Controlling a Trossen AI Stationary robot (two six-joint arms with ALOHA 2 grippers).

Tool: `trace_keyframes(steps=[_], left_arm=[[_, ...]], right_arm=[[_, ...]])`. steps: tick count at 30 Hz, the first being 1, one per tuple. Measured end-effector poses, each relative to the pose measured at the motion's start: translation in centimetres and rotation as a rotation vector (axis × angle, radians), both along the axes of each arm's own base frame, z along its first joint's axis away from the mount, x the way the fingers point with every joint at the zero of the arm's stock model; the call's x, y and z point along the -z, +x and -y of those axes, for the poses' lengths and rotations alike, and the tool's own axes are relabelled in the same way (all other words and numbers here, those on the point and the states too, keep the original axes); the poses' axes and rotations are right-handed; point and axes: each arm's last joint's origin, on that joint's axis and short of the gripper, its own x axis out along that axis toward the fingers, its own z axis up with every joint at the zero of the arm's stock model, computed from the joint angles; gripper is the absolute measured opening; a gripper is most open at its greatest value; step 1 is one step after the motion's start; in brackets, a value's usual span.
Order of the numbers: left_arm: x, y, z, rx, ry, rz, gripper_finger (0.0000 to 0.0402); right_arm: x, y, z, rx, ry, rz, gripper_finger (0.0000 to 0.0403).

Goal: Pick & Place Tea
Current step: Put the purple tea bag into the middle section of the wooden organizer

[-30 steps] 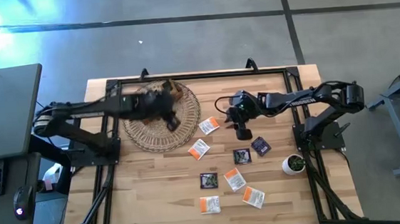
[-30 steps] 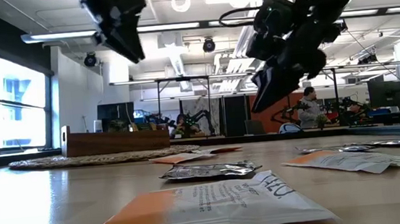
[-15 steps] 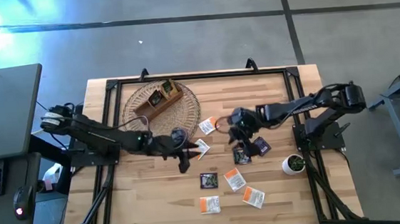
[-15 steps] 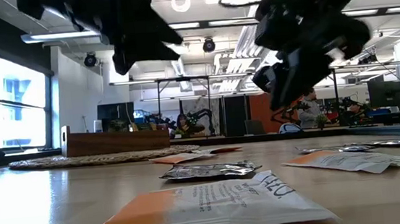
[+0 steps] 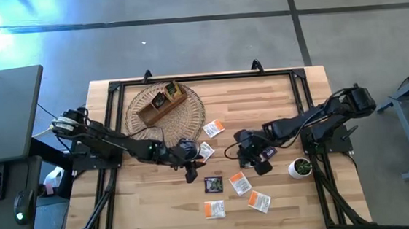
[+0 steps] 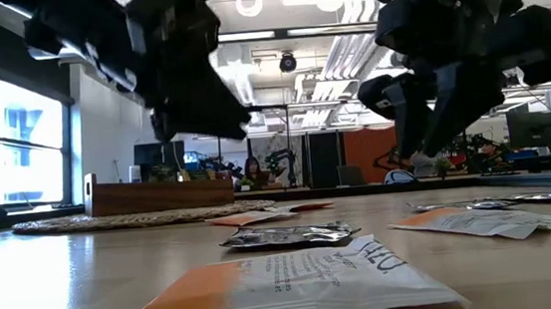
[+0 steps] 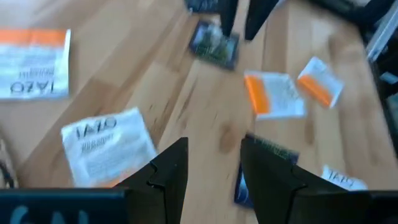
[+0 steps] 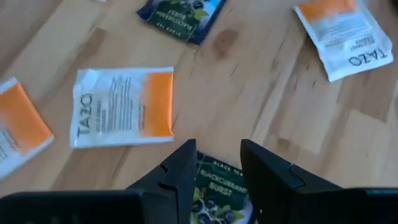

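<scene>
Dark sachet (image 8: 219, 186) lies between right gripper (image 8: 219, 167) fingertips (parted, above it).

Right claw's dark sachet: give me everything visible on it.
The dark sachet is a flat, square tea-bag packet, dark purple-black with a berry picture and light lettering reading "BLACK ... BURST", glossy like foil. It lies flat on the wooden table, apparently unopened. The right claw hangs over it with its fingers apart, straddling its near edge; whether they touch it cannot be told. No other sachet overlaps it.
</scene>
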Motion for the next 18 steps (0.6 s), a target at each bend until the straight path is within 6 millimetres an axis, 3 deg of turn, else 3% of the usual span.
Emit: trace_keyframes(steps=[6, 9, 13, 18], left_arm=[[-0.4, 0.3, -0.4, -0.014, -0.009, 0.035, 0.0145], [-0.5, 0.5, -1.1, -0.037, -0.010, 0.043, 0.0145], [-0.5, 0.5, -1.5, -0.046, -0.010, 0.038, 0.0145], [-0.4, 0.5, -1.3, -0.020, -0.023, 0.026, 0.0145]], right_arm=[[0.2, 0.4, 1.3, -0.028, -0.018, 0.028, 0.0123], [1.3, 0.8, 1.9, -0.042, 0.040, -0.007, 0.0131], [3.2, 1.4, 2.1, -0.089, 0.013, -0.034, 0.0152], [3.9, 1.5, 2.7, -0.041, -0.092, -0.064, 0.0185]])
